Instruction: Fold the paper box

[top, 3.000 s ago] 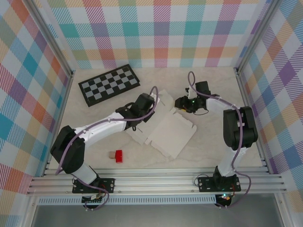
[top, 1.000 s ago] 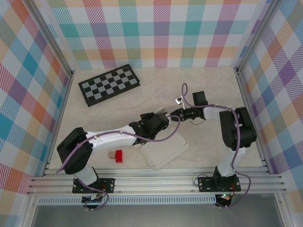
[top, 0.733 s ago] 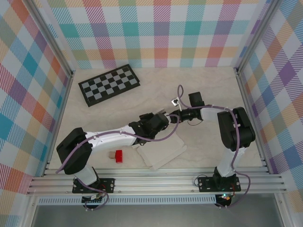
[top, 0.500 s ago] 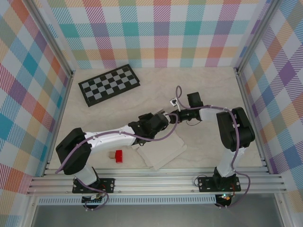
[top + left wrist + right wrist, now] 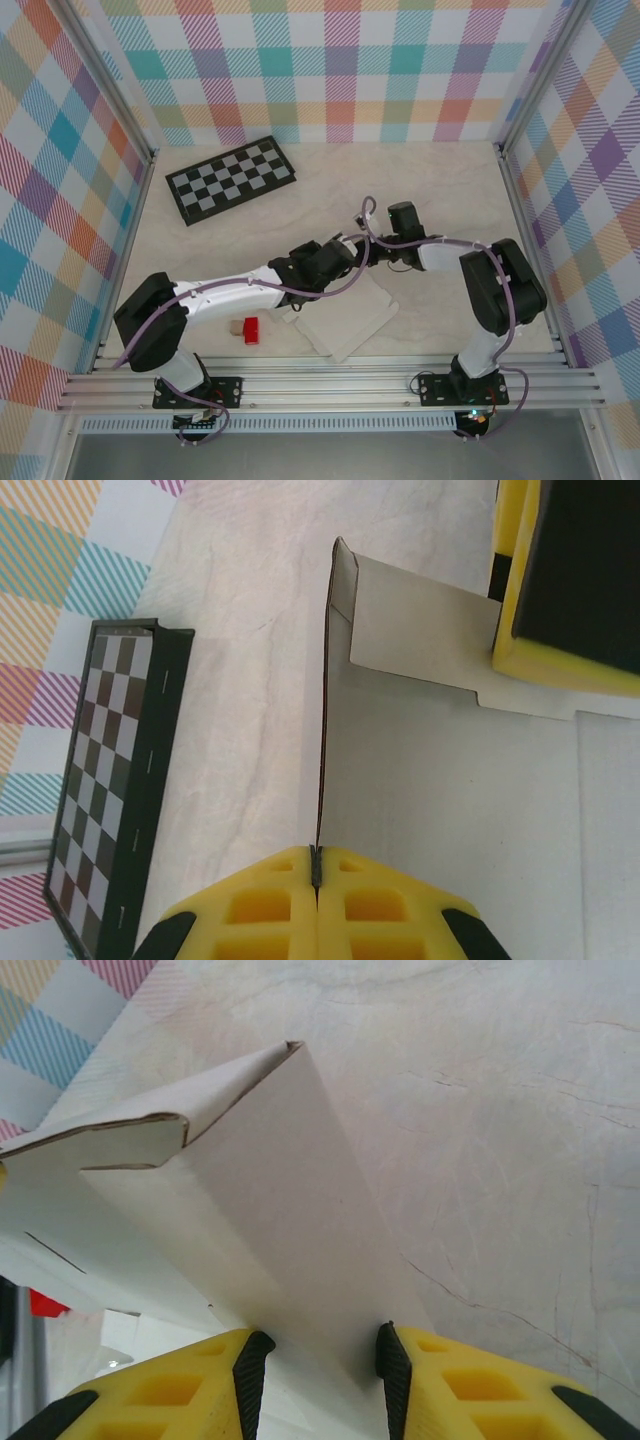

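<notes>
The paper box (image 5: 345,320) is a white cardboard sheet, partly folded, lying in the middle of the table. One panel (image 5: 450,780) stands upright, and my left gripper (image 5: 317,865) is shut on its thin top edge. From above, the left gripper (image 5: 338,256) sits over the box's far corner. My right gripper (image 5: 362,240) meets it from the right. A raised flap (image 5: 270,1190) runs between the right gripper's (image 5: 318,1355) parted pads. One of its yellow fingers (image 5: 560,600) rests against that flap.
A black-and-grey checkerboard (image 5: 230,178) lies at the back left, visible too beside the box (image 5: 100,780). A small red block (image 5: 251,329) and a tan block (image 5: 236,327) sit left of the box near the front. Plaid walls enclose the table.
The sheet, flat three seconds ago, is now folded over. During the last second the right gripper slid left toward the left gripper, and the left stayed shut on the panel edge.
</notes>
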